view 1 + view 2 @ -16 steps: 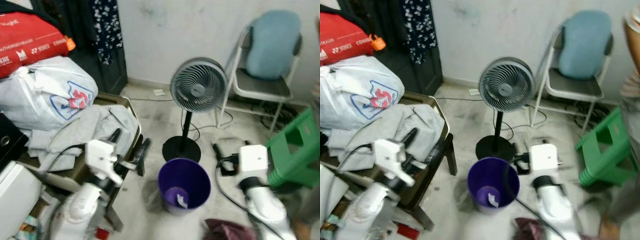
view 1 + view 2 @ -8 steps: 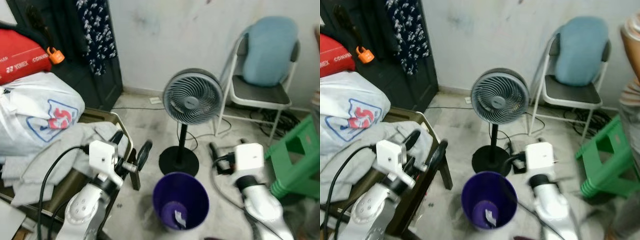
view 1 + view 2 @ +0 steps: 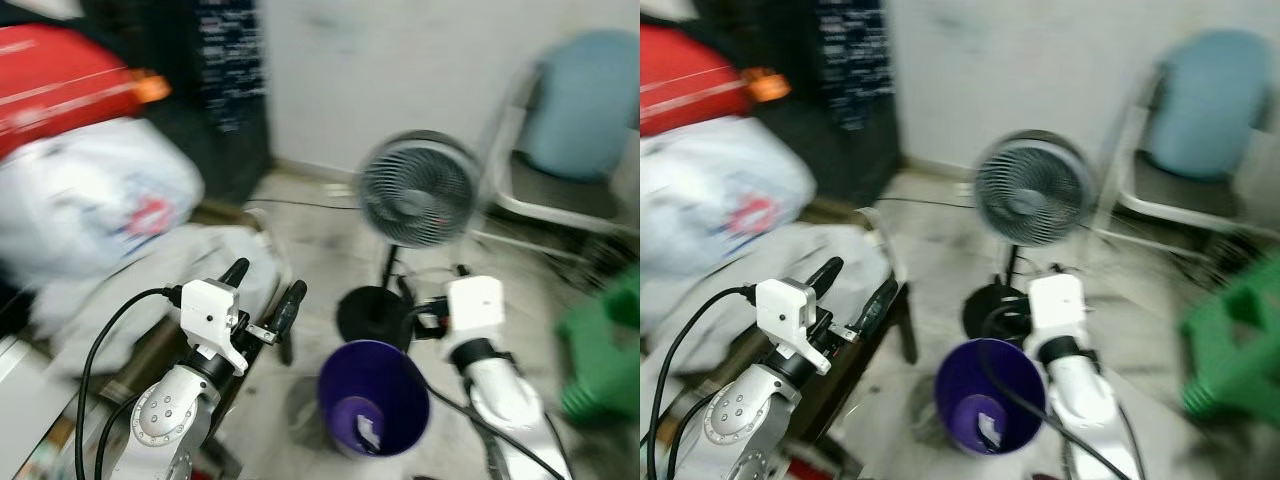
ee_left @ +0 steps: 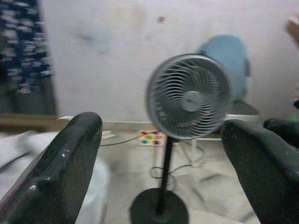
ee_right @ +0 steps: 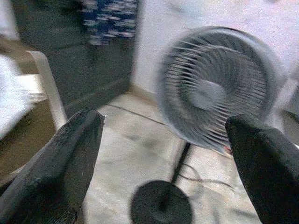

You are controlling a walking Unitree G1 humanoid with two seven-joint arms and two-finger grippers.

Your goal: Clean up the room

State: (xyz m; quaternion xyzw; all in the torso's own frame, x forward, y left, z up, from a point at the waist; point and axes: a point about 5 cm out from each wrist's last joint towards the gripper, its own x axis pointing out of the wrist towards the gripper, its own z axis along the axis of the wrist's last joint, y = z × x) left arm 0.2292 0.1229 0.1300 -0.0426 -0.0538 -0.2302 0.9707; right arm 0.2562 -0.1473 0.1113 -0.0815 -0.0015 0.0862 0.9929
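As the view swings leftward, blurring, both claws (image 3: 262, 290) (image 5: 159, 154) stay spread wide, empty

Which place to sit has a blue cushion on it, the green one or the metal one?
The metal folding chair by the wall has the blue cushion against its back. The green stool is bare plastic.

Purple bin (image 3: 374, 398), grey fan (image 3: 418, 190)
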